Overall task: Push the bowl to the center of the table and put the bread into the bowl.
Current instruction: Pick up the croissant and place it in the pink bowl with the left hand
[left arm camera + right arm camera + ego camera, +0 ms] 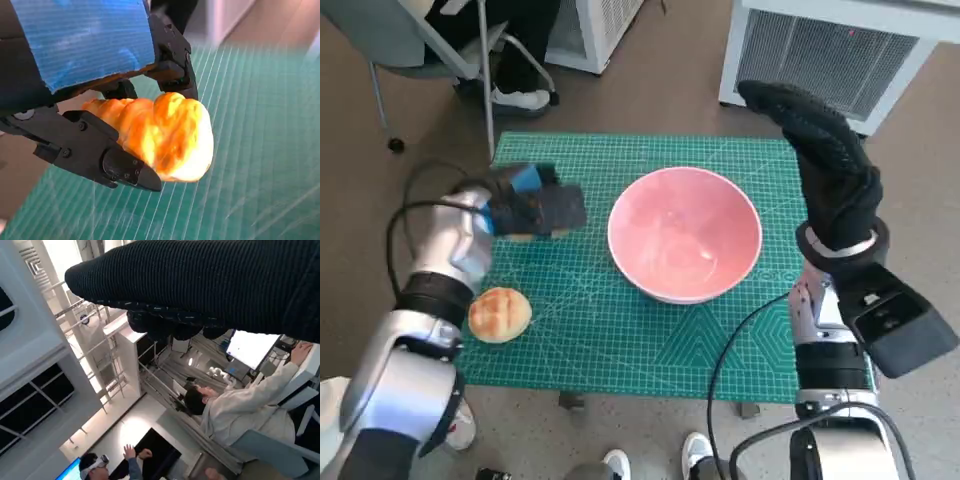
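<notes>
— Bread point(165, 135): where?
— Nearest first. Loose bun point(500, 315) lying on the mat point(620, 340), close in by the left forearm, untouched. Beyond that, the bread itself, up off the mat in the left robot hand point(535, 205).
— Grasped firmly?
— Looks so. Pinched between black fingers point(125, 170) on two sides, bulging out past the fingertips. Hard to tell its long axis from these views.
— And the bowl point(685, 235)?
— Sitting roughly mid-mat, upright, nothing inside. Just beside the left robot hand, toward the robot's right, rim near the fingertips but apart.
— So which way to travel?
— Sideways to the right, probably up a little to clear the rim, then release over the hollow. Short trip; no call to swap arms.
— Right robot hand point(830, 160)?
— Farther out, past the bowl's right rim, raised off the mat, fingers stretched, holding nothing. Free, so perhaps useful for steadying the bowl.
— Push seemingly done, then?
— Judged so from the bowl's place; drop-in not yet done.
</notes>
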You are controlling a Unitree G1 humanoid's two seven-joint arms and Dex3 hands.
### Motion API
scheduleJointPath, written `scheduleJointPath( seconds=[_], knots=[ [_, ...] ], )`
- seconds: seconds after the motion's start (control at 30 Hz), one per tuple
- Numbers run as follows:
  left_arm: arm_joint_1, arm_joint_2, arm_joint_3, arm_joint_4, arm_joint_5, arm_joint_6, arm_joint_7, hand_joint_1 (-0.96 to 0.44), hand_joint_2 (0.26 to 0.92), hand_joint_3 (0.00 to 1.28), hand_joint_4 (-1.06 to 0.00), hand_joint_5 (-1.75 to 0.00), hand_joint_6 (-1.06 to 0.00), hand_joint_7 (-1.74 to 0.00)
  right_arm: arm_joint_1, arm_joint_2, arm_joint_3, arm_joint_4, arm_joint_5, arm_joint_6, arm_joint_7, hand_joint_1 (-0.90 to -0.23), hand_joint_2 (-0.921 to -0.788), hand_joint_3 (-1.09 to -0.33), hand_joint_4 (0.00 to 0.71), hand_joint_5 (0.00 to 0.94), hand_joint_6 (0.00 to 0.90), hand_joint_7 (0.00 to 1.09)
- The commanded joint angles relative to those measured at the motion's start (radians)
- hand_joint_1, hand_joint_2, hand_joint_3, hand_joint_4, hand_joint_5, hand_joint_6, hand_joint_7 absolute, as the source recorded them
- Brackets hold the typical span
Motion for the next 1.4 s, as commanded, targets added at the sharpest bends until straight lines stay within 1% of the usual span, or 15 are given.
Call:
scheduleJointPath(
  seconds=[0.03,0.13,0.27,0.5,0.87,1.07,1.13,1.17,1.2,1.23,1.27,1.3,1.33,1.37,1.4],
  knots=[
    [0.042,0.024,0.086,-0.315,-0.057,0.015,-0.01,0.0,0.915,0.05,-0.65,-1.2,-0.71,-1.09,0.023,-0.008,0.003,-0.002,-0.03,0.003,-0.013,-0.544,-0.921,-0.831,0.21,0.028,-0.001,0.5],
    [0.063,0.019,0.112,-0.423,-0.079,-0.008,-0.012,0.0,0.914,0.05,-0.66,-1.24,-0.72,-1.04,0.023,-0.009,0.004,-0.002,-0.03,0.003,-0.013,-0.544,-0.921,-0.83,0.21,0.03,-0.001,0.5],
    [0.073,0.0,0.121,-0.527,-0.098,-0.032,-0.026,0.0,0.909,0.05,-0.69,-1.17,-0.7,-1.1,0.022,-0.011,0.004,-0.003,-0.033,0.007,-0.016,-0.542,-0.921,-0.827,0.21,0.032,-0.001,0.5],
    [0.084,-0.044,0.088,-0.61,-0.097,-0.096,-0.029,0.0,0.912,0.05,-0.7,-1.13,-0.68,-1.15,0.026,-0.013,0.007,-0.01,-0.041,0.011,-0.027,-0.535,-0.921,-0.826,0.21,0.034,-0.001,0.5],
    [0.055,-0.143,0.003,-0.487,-0.05,-0.212,-0.003,0.0,0.918,0.05,-0.69,-1.09,-0.66,-1.2,0.042,-0.018,0.011,-0.035,-0.051,0.019,-0.04,-0.544,-0.921,-0.831,0.203,0.036,-0.001,0.5],
    [0.052,-0.19,-0.019,-0.418,-0.037,-0.215,-0.009,0.0,0.92,0.06,-0.68,-1.15,-0.64,-1.18,0.054,-0.021,0.015,-0.063,-0.054,0.036,-0.051,-0.547,-0.921,-0.835,0.2,0.037,-0.001,0.5],
    [0.051,-0.203,-0.024,-0.404,-0.038,-0.196,-0.028,0.0,0.92,0.1,-0.64,-1.18,-0.61,-1.23,0.058,-0.022,0.016,-0.075,-0.055,0.044,-0.055,-0.544,-0.921,-0.838,0.198,0.037,-0.001,0.5],
    [0.051,-0.207,-0.025,-0.401,-0.04,-0.186,-0.039,0.0,0.921,0.15,-0.59,-1.23,-0.53,-1.3,0.06,-0.022,0.017,-0.08,-0.056,0.047,-0.058,-0.539,-0.921,-0.842,0.196,0.038,-0.001,0.5],
    [0.049,-0.211,-0.031,-0.396,-0.045,-0.162,-0.073,0.0,0.921,0.17,-0.57,-1.25,-0.5,-1.32,0.063,-0.022,0.018,-0.087,-0.058,0.051,-0.061,-0.538,-0.921,-0.843,0.195,0.038,-0.001,0.5],
    [0.048,-0.213,-0.035,-0.393,-0.048,-0.144,-0.097,-0.02,0.894,0.17,-0.47,-0.9,-0.39,-0.99,0.065,-0.021,0.018,-0.092,-0.059,0.055,-0.064,-0.535,-0.921,-0.847,0.193,0.039,-0.001,0.5],
    [0.045,-0.214,-0.041,-0.388,-0.051,-0.123,-0.134,-0.03,0.887,0.14,-0.45,-0.59,-0.37,-0.69,0.068,-0.021,0.019,-0.098,-0.061,0.059,-0.068,-0.533,-0.921,-0.85,0.192,0.039,-0.001,0.51],
    [0.043,-0.215,-0.044,-0.385,-0.054,-0.109,-0.159,-0.05,0.877,0.12,-0.35,-0.37,-0.32,-0.46,0.07,-0.021,0.019,-0.103,-0.062,0.062,-0.07,-0.533,-0.921,-0.852,0.191,0.041,-0.001,0.51],
    [0.039,-0.214,-0.048,-0.383,-0.058,-0.09,-0.194,-0.05,0.874,0.11,-0.31,-0.3,-0.3,-0.37,0.072,-0.02,0.02,-0.11,-0.064,0.065,-0.074,-0.533,-0.921,-0.853,0.19,0.042,-0.001,0.52],
    [0.036,-0.214,-0.05,-0.382,-0.06,-0.076,-0.219,-0.09,0.862,0.09,-0.2,-0.19,-0.26,-0.24,0.075,-0.02,0.02,-0.115,-0.065,0.068,-0.077,-0.534,-0.921,-0.854,0.191,0.046,-0.001,0.53],
    [0.033,-0.212,-0.05,-0.384,-0.064,-0.062,-0.245,-0.1,0.857,0.08,-0.16,-0.15,-0.25,-0.2,0.077,-0.02,0.02,-0.12,-0.067,0.071,-0.081,-0.535,-0.921,-0.855,0.192,0.047,-0.001,0.53]
  ],
)
